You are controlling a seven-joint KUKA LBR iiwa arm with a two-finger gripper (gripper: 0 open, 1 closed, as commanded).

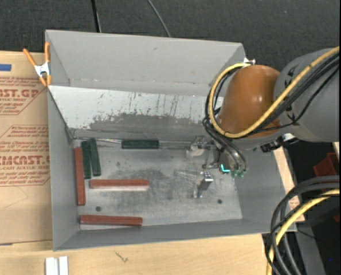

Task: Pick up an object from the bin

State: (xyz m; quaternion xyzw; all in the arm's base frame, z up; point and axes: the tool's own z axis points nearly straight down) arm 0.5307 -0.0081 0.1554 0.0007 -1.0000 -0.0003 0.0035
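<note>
Nothing is picked yet: my claw, whether wide or narrow I cannot tell, hangs over bare floor of the grey bin, while the nearest red bar lies well apart from the claw, dark green bars beyond.

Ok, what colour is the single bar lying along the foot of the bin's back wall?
The bar is dark green, clearest in the camera view.
</note>
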